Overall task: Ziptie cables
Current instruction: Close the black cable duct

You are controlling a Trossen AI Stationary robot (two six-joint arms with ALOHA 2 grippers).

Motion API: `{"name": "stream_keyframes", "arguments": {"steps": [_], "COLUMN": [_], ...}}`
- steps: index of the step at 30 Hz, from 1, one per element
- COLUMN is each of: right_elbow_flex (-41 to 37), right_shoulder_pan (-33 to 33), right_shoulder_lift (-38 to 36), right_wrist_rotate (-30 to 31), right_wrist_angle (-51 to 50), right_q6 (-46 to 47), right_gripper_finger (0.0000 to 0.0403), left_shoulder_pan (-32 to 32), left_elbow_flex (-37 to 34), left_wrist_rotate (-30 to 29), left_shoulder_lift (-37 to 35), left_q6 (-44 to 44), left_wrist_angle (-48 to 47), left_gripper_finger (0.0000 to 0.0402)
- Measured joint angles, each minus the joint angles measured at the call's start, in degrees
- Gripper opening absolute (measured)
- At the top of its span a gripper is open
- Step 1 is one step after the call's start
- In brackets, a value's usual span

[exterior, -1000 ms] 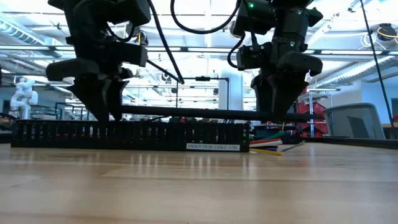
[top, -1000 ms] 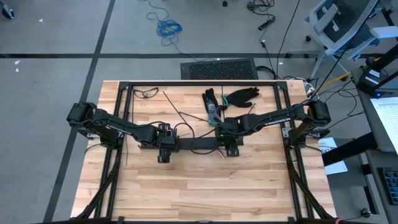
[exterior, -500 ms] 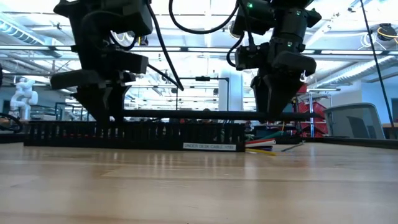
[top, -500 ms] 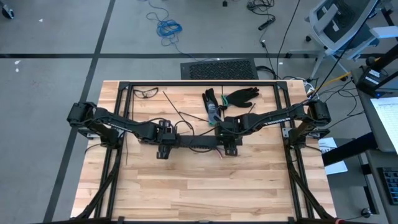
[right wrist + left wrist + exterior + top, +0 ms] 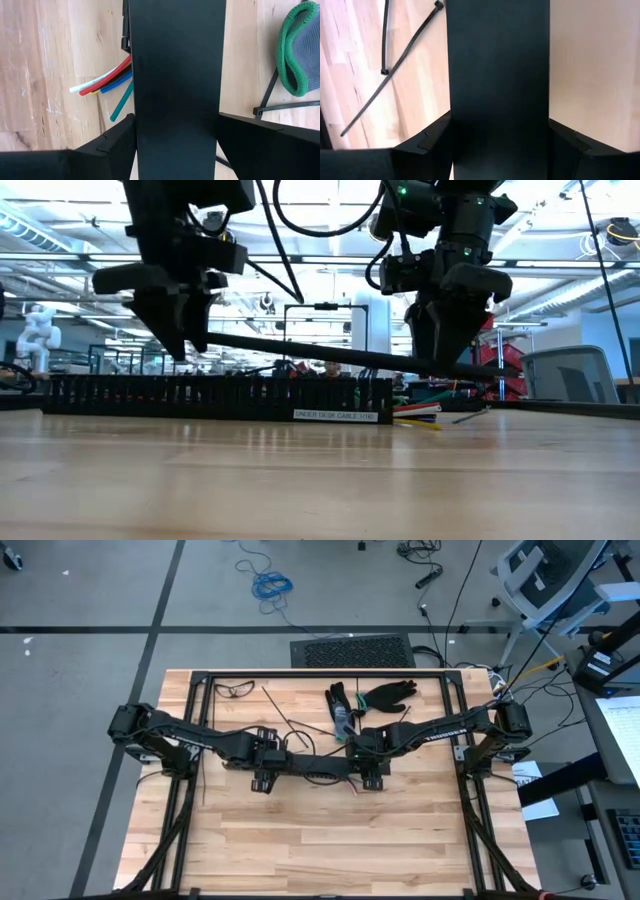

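Both grippers held one flat black cover strip [image 5: 330, 358], lifted clear above the slotted black cable tray [image 5: 215, 396]. The left gripper [image 5: 178, 330] clamped one end, raised higher; the right gripper [image 5: 447, 350] clamped the other end, lower, so the strip sat tilted. The cables [image 5: 105, 85] lay on the wooden table [image 5: 330, 840], their ends poking out just beyond the tray's end, beneath the right gripper. Two zipties [image 5: 390, 75] lay loose beside the tray.
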Motion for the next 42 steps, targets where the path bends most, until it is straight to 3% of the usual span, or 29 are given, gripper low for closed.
{"name": "stream_keyframes", "arguments": {"steps": [9, 25, 32, 42], "right_elbow_flex": [0.0, 0.1, 0.0, 0.0], "right_shoulder_pan": [0.0, 0.0, 0.0, 0.0], "right_shoulder_lift": [0.0, 0.0, 0.0, 0.0], "right_wrist_rotate": [-0.1, 0.4, 0.0, 0.5], "right_wrist_angle": [-0.4, 2.5, 2.5, 3.5], "right_q6": [0.0, -0.9, -1.1, -1.7], "right_gripper_finger": [0.024, 0.024, 0.024, 0.024], "left_shoulder_pan": [6.3, 7.3, 7.3, 7.0], "left_elbow_flex": [0.1, 0.9, -0.8, -6.3], "left_wrist_rotate": [9.5, 11.5, 14.3, 12.4], "left_shoulder_lift": [-0.4, -5.9, -5.5, -5.2], "left_q6": [3.3, 1.3, -0.4, -0.2], "left_wrist_angle": [-0.5, -3.8, -2.2, 2.9], "left_gripper_finger": [0.0228, 0.0228, 0.0228, 0.0228]}}
